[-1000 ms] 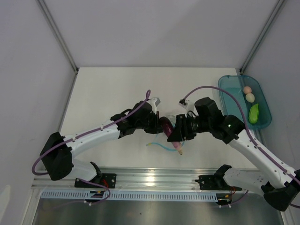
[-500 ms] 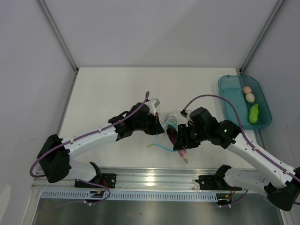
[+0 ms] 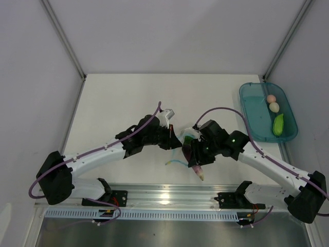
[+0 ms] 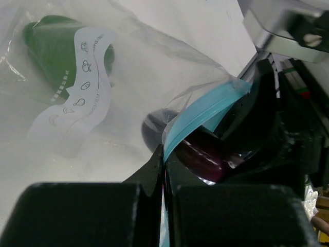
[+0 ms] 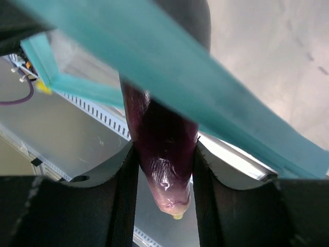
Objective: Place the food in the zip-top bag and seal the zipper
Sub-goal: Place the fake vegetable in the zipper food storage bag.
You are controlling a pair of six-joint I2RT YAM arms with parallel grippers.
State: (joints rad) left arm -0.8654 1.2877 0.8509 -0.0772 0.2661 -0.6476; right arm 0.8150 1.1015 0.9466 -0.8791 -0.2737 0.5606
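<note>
**Eggplant held at the bag's mouth, both grippers closed**

The left gripper [image 3: 172, 140] sits against the left side of the zip-top bag [image 3: 188, 135]. In the left wrist view its fingers [image 4: 151, 172] are pressed together on the zipper [image 4: 205, 110], pinching the teal strip where it bends upward. Inside the bag, behind the crinkled plastic and away from the mouth, lies the green bell pepper [image 4: 51, 43], partly covered by a white printed label.

At the bag's mouth is the purple eggplant piece [image 3: 194, 157]. The zipper crosses in front of it, its dark end shows behind the plastic, and its pale tip points out of the bag toward the near edge of the table [image 3: 118, 103]. The right gripper [image 3: 199, 150], just right of the bag, clamps the eggplant piece between its two fingers [image 5: 126, 190].

Well to the right of the bag stands the teal tray [image 3: 254, 116], holding the pink ball [image 3: 271, 98], the whitish egg [image 3: 274, 107] and the light green long vegetable [image 3: 278, 124].
</note>
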